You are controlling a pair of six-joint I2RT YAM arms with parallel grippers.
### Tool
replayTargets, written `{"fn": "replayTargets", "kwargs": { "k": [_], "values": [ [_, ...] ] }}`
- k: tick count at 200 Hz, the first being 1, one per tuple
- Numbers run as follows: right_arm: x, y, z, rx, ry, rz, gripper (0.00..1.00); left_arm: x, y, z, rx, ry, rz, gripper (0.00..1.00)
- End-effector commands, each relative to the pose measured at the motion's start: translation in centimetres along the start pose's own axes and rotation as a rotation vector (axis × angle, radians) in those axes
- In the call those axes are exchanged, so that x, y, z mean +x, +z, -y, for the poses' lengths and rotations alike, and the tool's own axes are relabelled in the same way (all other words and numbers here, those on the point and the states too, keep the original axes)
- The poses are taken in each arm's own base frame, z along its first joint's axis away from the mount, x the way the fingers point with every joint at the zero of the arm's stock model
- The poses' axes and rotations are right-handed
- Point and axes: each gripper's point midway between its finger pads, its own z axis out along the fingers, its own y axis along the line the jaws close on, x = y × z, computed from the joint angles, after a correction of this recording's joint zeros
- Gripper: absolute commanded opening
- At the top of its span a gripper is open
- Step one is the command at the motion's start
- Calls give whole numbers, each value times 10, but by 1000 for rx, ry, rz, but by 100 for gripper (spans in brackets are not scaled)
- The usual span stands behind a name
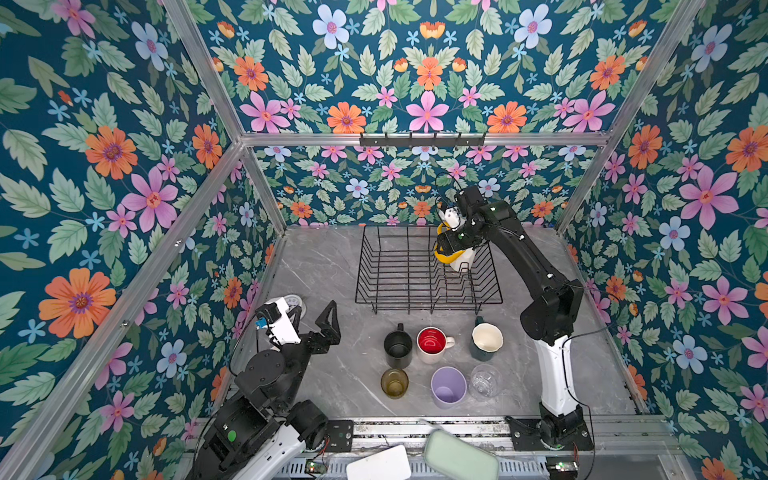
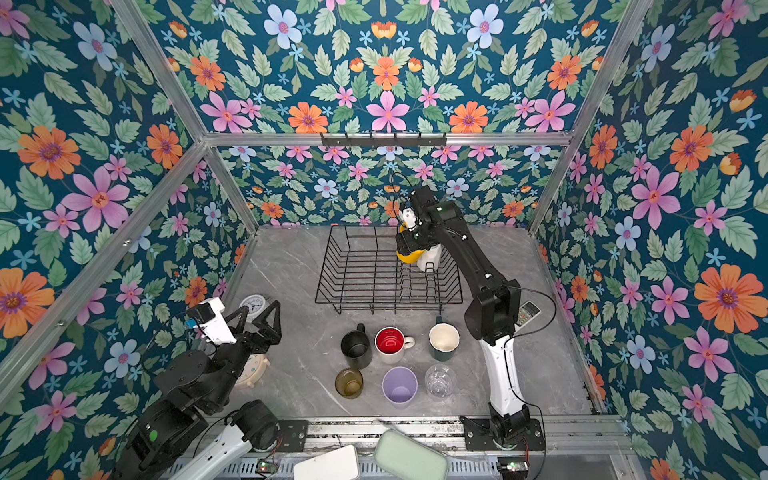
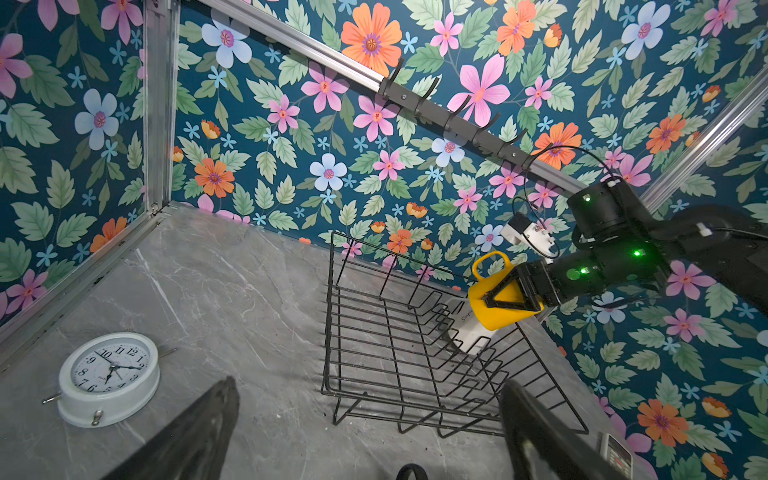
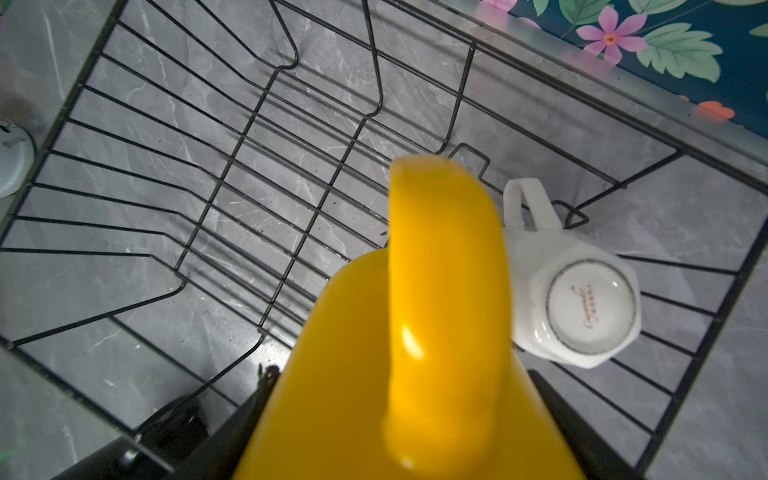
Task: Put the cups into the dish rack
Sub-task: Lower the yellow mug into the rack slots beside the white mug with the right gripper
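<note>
My right gripper [image 1: 451, 245] is shut on a yellow mug [image 1: 444, 258], tipped mouth-down over the back right of the black wire dish rack [image 1: 428, 301]. In the right wrist view the yellow mug [image 4: 415, 332] fills the space between my fingers. A white mug [image 4: 582, 307] stands upside down in the rack beside it. On the table in front of the rack stand a black mug [image 1: 398, 347], a red-inside white mug [image 1: 432, 343], a teal mug [image 1: 486, 338], an olive glass [image 1: 394, 382], a lilac tumbler [image 1: 448, 386] and a clear glass [image 1: 485, 380]. My left gripper [image 3: 370, 384] hangs open and empty at the front left.
A white clock [image 3: 109, 378] lies left of the rack, and a cream clock [image 2: 254, 368] sits under my left arm. A remote [image 2: 527, 311] lies behind my right arm. A black hook rail [image 1: 422, 139] runs along the back wall. A pale green lid [image 1: 459, 455] rests at the front edge.
</note>
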Motion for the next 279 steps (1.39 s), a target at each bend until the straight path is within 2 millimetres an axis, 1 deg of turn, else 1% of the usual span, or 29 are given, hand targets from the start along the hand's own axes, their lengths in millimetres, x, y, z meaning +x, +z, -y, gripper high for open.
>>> {"fn": "replayTargets", "kwargs": {
  "k": [1,74,106,130,171,240,279],
  "values": [
    [-5,5,8,47,-32,3,0,-1,-1,-1,-3,-3,-1,100],
    [-10,41,18,83,-62,-9,0,-3,-2,-1,-4,-8,2,100],
    [-14,52,16,83,-84,1,0,-3,-2,-1,-5,-9,2,100],
    [-13,62,13,79,-97,-9,0,-2,-2,-2,-8,-12,2,100],
    [-13,72,9,85,-123,-15,0,-1,-2,-2,-8,-13,1,100],
    [-9,90,15,114,-143,-35,0,1,-1,-3,-11,-10,0,100],
    [-7,101,14,117,-158,-42,0,3,0,-3,-12,-11,-2,100]
  ]
}}
